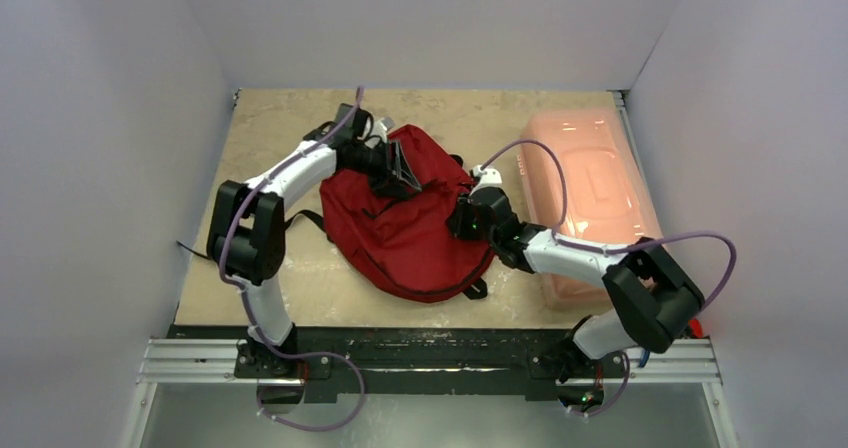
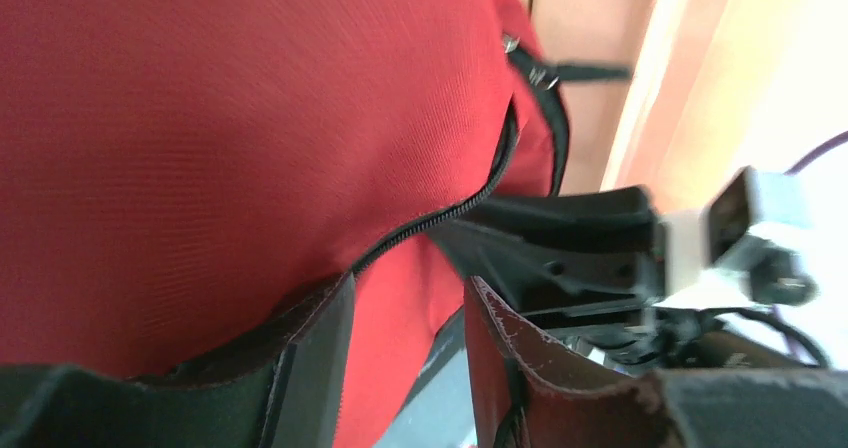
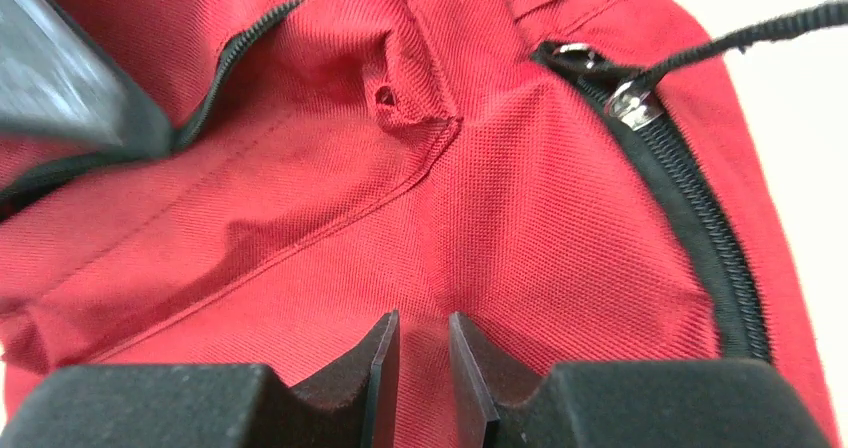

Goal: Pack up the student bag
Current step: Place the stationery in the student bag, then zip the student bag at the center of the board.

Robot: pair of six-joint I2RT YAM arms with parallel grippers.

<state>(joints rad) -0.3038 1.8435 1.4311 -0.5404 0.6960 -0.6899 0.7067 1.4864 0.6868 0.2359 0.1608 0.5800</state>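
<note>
On tan table (image 1: 300, 286), red student bag (image 1: 410, 238)

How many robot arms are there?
2. The left arm is at the far end of the red bag; the right arm is at its right side, beside the pink box.

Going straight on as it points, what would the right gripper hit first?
The right gripper would meet the red fabric of the backpack, just left of its black zipper; seemingly very close.

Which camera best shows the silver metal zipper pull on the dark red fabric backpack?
Right wrist: the silver zipper pull is close and sharp. Left wrist shows one small and blurred; overhead it's too small to tell.
</note>
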